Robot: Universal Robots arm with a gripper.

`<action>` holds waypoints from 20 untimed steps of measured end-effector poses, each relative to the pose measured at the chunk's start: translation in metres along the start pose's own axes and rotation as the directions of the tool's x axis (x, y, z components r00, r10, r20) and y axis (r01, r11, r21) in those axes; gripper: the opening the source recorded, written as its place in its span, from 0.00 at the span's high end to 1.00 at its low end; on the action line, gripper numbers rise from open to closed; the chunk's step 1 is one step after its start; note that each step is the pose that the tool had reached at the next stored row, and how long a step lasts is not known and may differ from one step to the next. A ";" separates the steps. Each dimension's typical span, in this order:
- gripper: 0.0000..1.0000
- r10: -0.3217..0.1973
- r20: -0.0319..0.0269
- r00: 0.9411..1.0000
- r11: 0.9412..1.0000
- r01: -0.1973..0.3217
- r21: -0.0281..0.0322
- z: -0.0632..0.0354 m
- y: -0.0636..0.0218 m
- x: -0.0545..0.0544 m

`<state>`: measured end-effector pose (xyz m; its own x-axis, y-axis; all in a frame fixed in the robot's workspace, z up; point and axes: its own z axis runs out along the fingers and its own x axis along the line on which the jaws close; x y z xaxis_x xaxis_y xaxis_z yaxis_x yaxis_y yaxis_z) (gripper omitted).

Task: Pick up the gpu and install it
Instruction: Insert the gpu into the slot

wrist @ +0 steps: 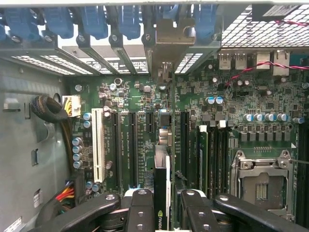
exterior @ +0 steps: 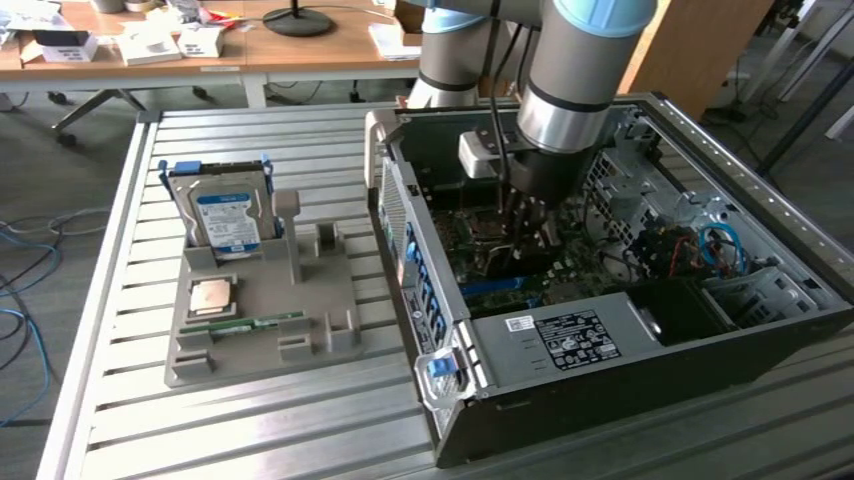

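The end effector (exterior: 523, 218) is positioned inside the open computer case (exterior: 747, 200), which lies on its side on the slatted metal desk (exterior: 200, 420). In the wrist view, the end effector (wrist: 166, 205) is seen clamped narrowly on the gpu (wrist: 161, 186). The card is held on edge over the green motherboard (wrist: 145, 121), in line with the long black expansion slots. Its silver bracket (wrist: 166, 41) is located at the rear slot openings of the case. Whether the card is fully seated in a slot cannot be told.

Beside the case, towards the exterior view's left, a grey fixture tray (exterior: 314, 300) is placed on the desk. It carries the hard drive (exterior: 227, 220), standing upright, a processor (exterior: 211, 297) and a memory stick (exterior: 240, 323).
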<state>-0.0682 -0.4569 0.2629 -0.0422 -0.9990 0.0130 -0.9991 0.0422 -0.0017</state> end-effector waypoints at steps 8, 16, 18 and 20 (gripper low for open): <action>0.74 0.000 0.000 1.000 1.000 0.000 0.000 0.0025 0.0009 0.000; 0.74 0.000 0.000 1.000 1.000 0.000 0.000 0.0038 0.0012 0.000; 0.74 0.000 0.000 1.000 1.000 0.000 0.000 0.0042 0.0012 0.000; 0.74 0.000 0.000 1.000 1.000 0.000 0.000 0.0050 0.0012 0.000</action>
<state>-0.0694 -0.4570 0.2579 -0.0421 -0.9990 0.0131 -0.9991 0.0421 -0.0017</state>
